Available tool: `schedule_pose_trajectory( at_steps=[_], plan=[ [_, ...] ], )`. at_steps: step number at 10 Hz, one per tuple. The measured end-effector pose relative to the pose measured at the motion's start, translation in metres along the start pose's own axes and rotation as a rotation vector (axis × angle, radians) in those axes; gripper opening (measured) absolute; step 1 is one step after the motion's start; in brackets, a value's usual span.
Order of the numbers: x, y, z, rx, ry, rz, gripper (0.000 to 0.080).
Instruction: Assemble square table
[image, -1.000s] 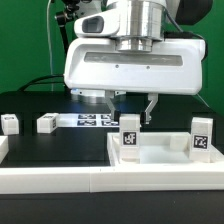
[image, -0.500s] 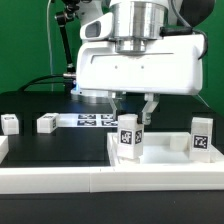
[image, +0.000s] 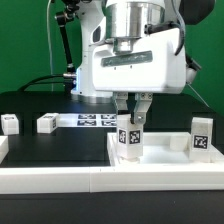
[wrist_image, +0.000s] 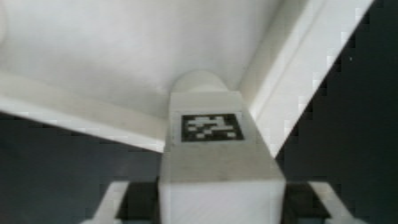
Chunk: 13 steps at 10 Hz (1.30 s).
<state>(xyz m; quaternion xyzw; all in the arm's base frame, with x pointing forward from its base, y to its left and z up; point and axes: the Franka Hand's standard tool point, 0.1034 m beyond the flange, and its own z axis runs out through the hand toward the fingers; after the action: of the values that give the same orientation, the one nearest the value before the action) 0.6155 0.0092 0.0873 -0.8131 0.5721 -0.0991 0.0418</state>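
In the exterior view the white square tabletop (image: 166, 156) lies at the front right with its raised rim up. One tagged white leg (image: 130, 137) stands upright at its left corner, and my gripper (image: 131, 112) comes straight down on it, shut on its upper part. A second leg (image: 202, 135) stands at the right corner. Two loose legs (image: 10, 123) (image: 46, 123) lie on the black table at the left. The wrist view shows the held leg (wrist_image: 210, 140) between my fingers (wrist_image: 135, 205), over the tabletop's rim (wrist_image: 294, 60).
The marker board (image: 95, 120) lies flat behind the gripper on the black table. A long white border rail (image: 55, 180) runs along the front edge. A green backdrop and the arm's base stand behind.
The hand has turned about its vertical axis, showing a narrower face now. The fingers still hug the leg from both sides. The leg stays at the same corner.
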Motion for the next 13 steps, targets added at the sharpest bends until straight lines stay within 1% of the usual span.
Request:
schedule_pose_trajectory(
  at_steps=[2,4,6,9,10,11,12,13],
  plan=[
    [-0.0011,-0.0002,-0.0002,-0.002,0.005,0.164,0.029],
    [-0.0005,0.0003,0.0,0.001,-0.001,0.244,0.029],
    [0.0005,0.0007,0.0004,0.001,-0.002,0.28,0.029],
    [0.0005,0.0006,0.0006,0.003,-0.001,0.261,0.029],
    [0.0007,0.0006,0.0006,0.003,0.0,0.221,0.049],
    [0.0015,0.0005,0.0002,0.003,0.0,0.188,0.0605],
    [0.0009,-0.0004,-0.0001,0.002,0.001,0.093,0.0605],
    [-0.0013,-0.0025,-0.0005,0.005,0.0,-0.029,0.0636]
  ],
)
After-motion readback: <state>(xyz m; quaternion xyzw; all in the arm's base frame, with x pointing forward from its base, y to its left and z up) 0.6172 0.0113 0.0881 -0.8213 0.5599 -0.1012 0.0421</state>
